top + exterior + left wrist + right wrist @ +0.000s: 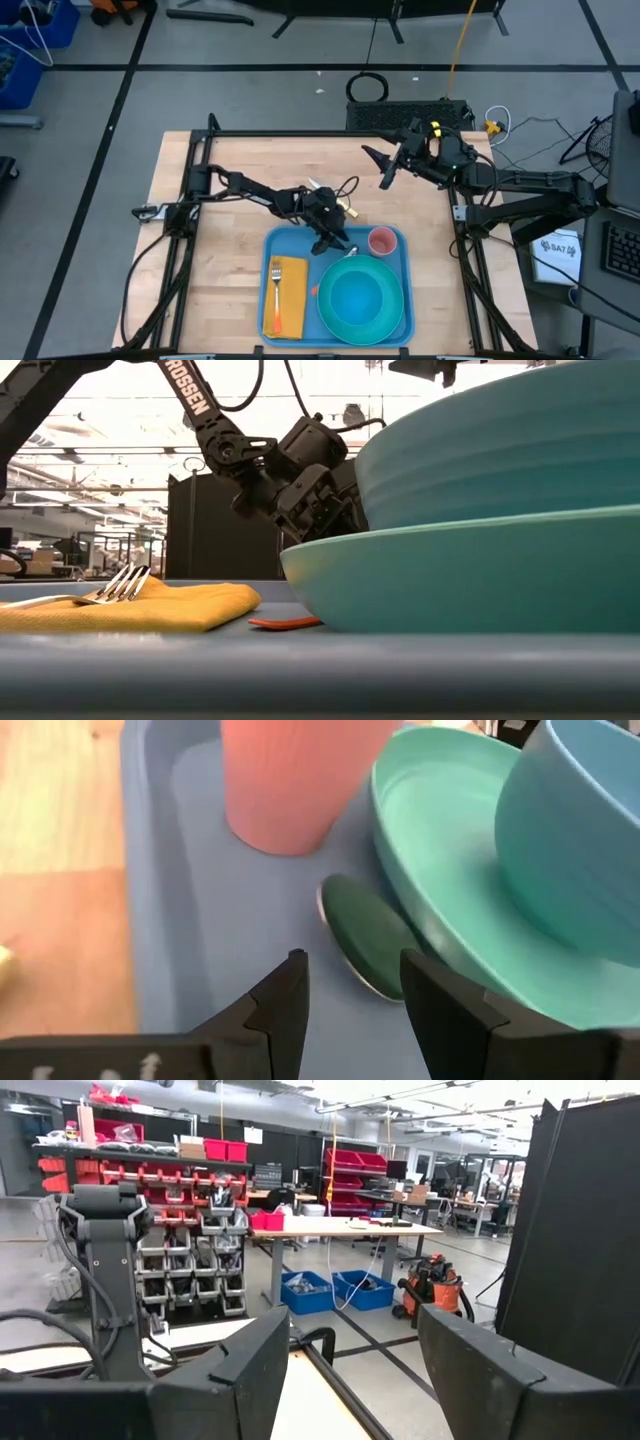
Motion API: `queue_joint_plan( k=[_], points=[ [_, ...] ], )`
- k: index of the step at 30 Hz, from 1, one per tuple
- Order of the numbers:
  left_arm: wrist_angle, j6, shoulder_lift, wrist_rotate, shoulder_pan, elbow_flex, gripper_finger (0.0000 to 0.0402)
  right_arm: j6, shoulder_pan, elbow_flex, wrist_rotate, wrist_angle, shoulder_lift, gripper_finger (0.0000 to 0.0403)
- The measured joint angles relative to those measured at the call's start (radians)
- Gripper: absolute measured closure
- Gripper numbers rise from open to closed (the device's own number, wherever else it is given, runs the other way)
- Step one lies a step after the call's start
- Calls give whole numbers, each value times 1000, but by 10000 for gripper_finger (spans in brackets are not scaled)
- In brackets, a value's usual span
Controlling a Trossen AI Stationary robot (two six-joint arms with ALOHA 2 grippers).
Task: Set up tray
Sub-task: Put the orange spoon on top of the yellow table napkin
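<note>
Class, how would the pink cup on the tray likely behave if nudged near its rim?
The pink cup stands upright on the blue tray, tall against its base, so it may tip. It looks like thin plastic, probably light, so it could slide easily. Once on its side, its round wall would likely roll.

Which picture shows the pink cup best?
The left wrist view: the pink ribbed plastic cup is in it, close up. The high view shows it small, from above. The low and right wrist views don't show it.
</note>
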Motion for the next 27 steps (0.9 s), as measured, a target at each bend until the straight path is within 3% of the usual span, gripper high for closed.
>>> queue_joint_plan(
  k=[13, 16, 23, 27],
  points=[
    [10, 31, 25, 42, -6, 12, 245, 0, 0, 0, 0, 13, 0, 190],
    [14, 20, 60, 99, -7, 44, 274, 0, 0, 0, 1, 16, 0, 190],
    [-4, 6, 106, 162, -5, 99, 386, 3, 0, 0, 1, 14, 0, 190],
    [-4, 14, 107, 175, 0, 99, 398, 3, 0, 0, 1, 13, 0, 190]
  ],
)
